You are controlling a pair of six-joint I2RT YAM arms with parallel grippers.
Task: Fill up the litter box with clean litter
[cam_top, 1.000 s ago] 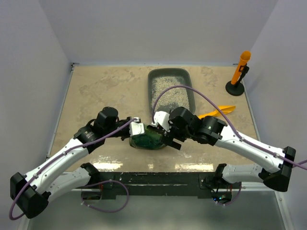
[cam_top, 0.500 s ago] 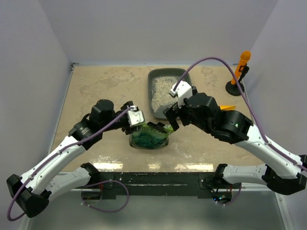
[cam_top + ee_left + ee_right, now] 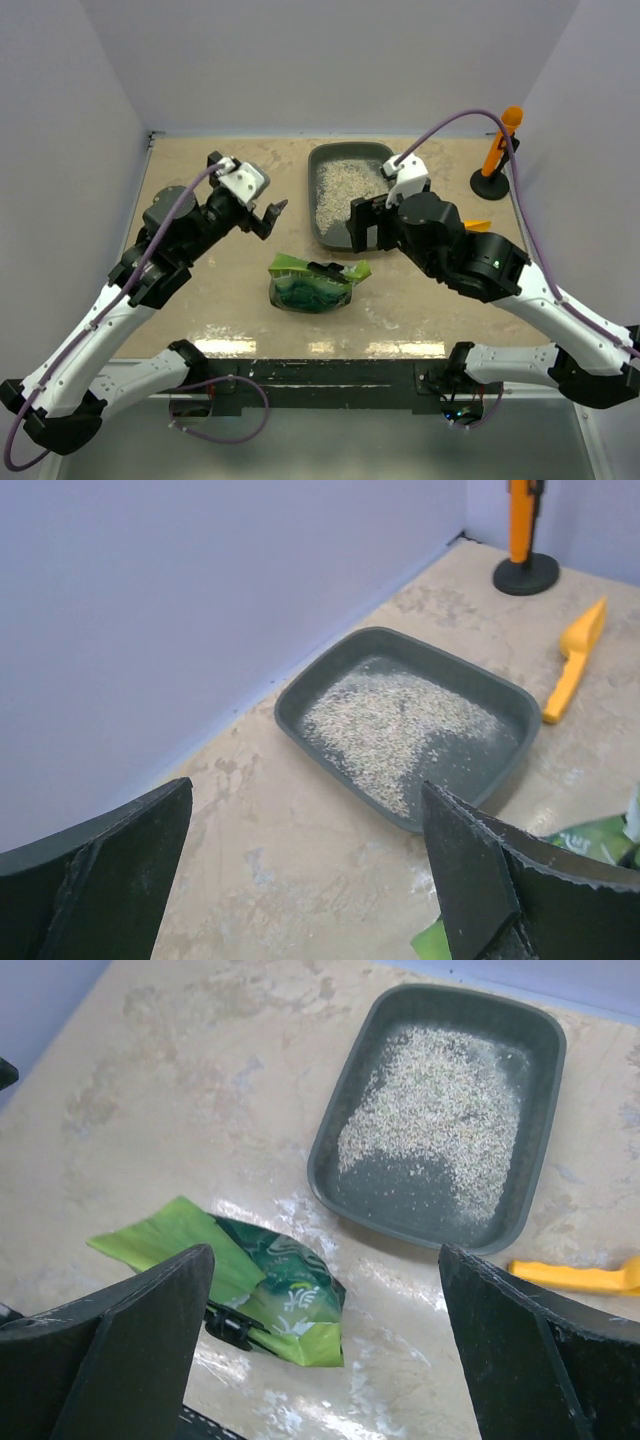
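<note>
Grey litter box point(image 3: 352, 192) at upper centre of the overhead frame, long side running toward the back wall, resting flat on the beige table point(image 3: 200, 190). Pale litter point(image 3: 345, 185) spread thinly over the floor of the box, thickest in the middle and far half, bare dark plastic at the near end. In the right wrist view, same box point(image 3: 440, 1115) at upper right, litter point(image 3: 440, 1100) covering most of its floor except the near corner. In the left wrist view, box point(image 3: 405, 725) at centre, litter point(image 3: 395, 720) in a patch toward its left side.

Green bag point(image 3: 312, 285) lying crumpled on the table at lower centre of the overhead frame, just below the box and apart from it, touched by neither arm. Also seen at lower left of the right wrist view point(image 3: 260, 1290).

Left gripper point(image 3: 262, 215) raised at centre left, above the table and to the left of the box, fingers spread wide, holding nothing. Right gripper point(image 3: 365, 225) over the near end of the box, fingers likewise spread wide and empty.

Yellow scoop point(image 3: 575, 660) lying flat on the table right of the box, mostly hidden behind the right arm in the overhead frame. Orange handle on a black base point(image 3: 497, 150) standing upright at upper right near the back corner.
</note>
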